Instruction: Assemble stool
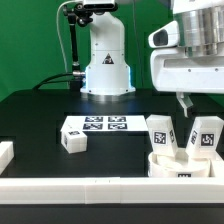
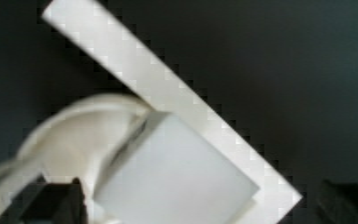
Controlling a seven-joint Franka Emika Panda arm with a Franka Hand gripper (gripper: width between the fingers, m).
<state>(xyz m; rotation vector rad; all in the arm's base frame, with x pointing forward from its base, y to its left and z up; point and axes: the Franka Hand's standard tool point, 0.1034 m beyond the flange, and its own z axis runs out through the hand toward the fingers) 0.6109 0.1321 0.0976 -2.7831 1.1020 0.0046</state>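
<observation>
A: How many legs?
B: Three. At the exterior view's left, one loose leg (image 1: pixel 72 141) lies on the counter (image 1: pixel 40 115) beside the marker board (image 1: pixel 97 125). At its right, two standing legs (image 1: pixel 160 133) (image 1: pixel 206 137) sit on the one seat (image 1: pixel 185 168).
A: Fingers?
B: The fingers (image 1: pixel 183 103) are spread and empty, above the seat.

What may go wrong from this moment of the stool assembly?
The gripper hangs close above two upright legs on the seat; a sideways move might tip one. The loose leg lies close to the marker board; a grasp there may scrape that board.
</observation>
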